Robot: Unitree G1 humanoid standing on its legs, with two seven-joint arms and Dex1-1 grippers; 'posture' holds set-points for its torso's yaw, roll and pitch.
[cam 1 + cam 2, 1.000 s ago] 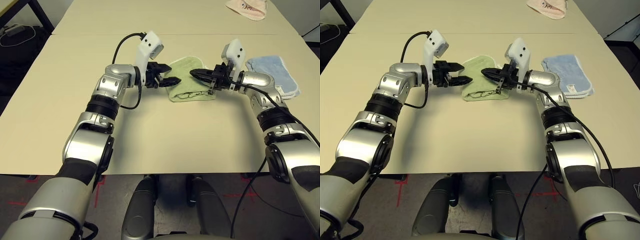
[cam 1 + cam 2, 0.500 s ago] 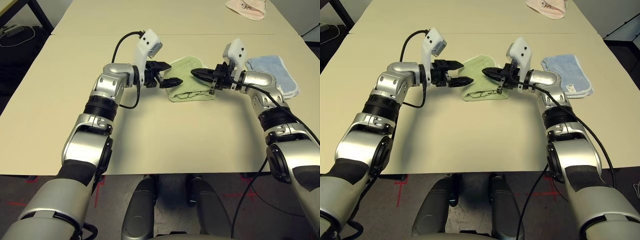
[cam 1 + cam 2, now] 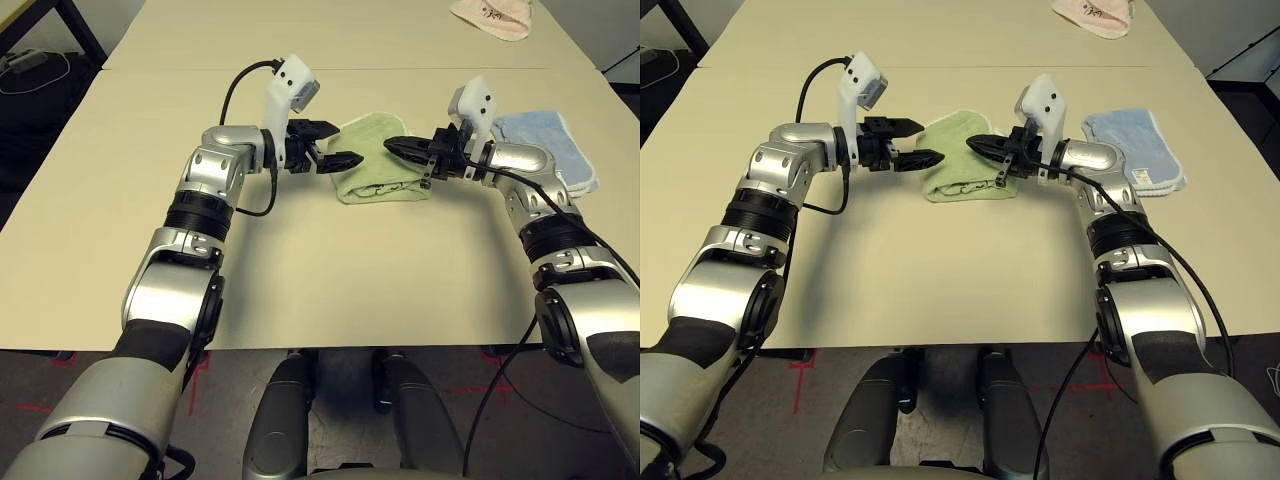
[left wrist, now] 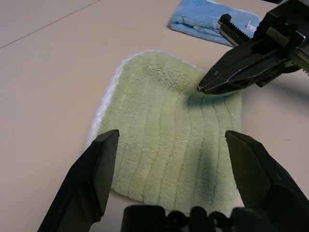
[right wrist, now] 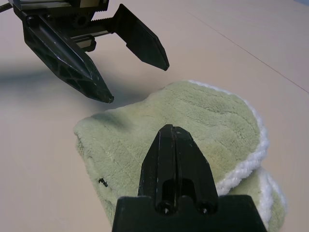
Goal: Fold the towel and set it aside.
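Our green towel lies folded in a soft, limp bundle on the table, between and just below our two grippers; it looks light and floppy, so we would pinch a corded edge through all layers. Our left gripper hangs spread wide beside it, empty. Our right gripper hovers over it pressed closed, gripping nothing, with the blue towel behind its wrist.

pink cloth cut off by top edge, towel's dark mark unreadable
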